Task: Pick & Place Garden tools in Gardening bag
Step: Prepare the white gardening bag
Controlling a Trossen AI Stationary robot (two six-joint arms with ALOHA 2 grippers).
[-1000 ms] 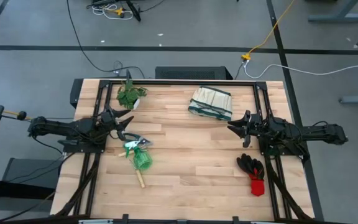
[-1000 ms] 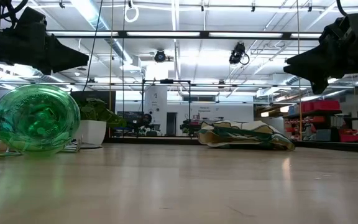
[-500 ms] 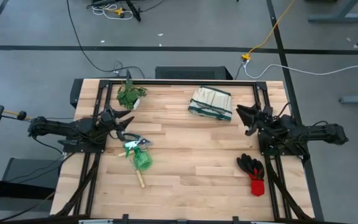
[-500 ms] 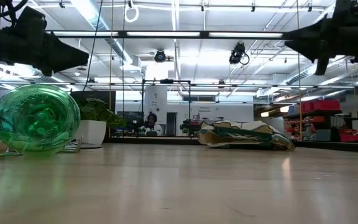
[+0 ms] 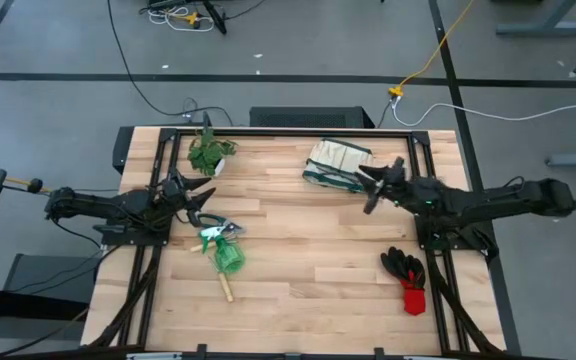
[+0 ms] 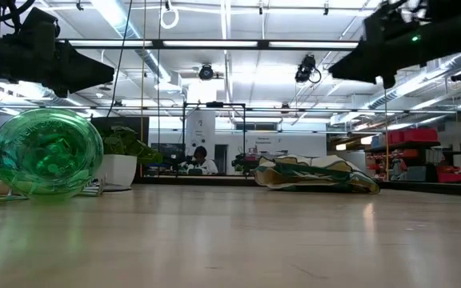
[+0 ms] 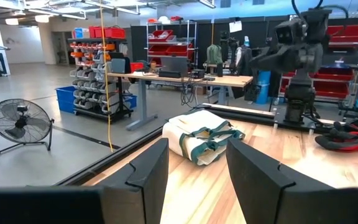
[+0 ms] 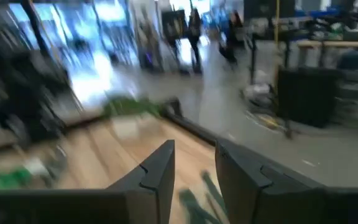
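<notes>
The gardening bag is found lying collapsed on the wooden bench, towards its far edge and right of centre. The right claw is held above the bench just beside the bag's right end; its fingers are seen apart with a gap between them, and nothing is gripped. The left claw is positioned at the bench's left side, near the pruning shears; its fingers are likewise apart and empty. The shears are noted lying beside the rounded green item, which rests against the wooden-handled rake. The black-and-red gloves are located near the right edge, well apart from the bag. A potted plant is recorded at the far left corner. In the low view, a person is visible in the room beyond the bench.
</notes>
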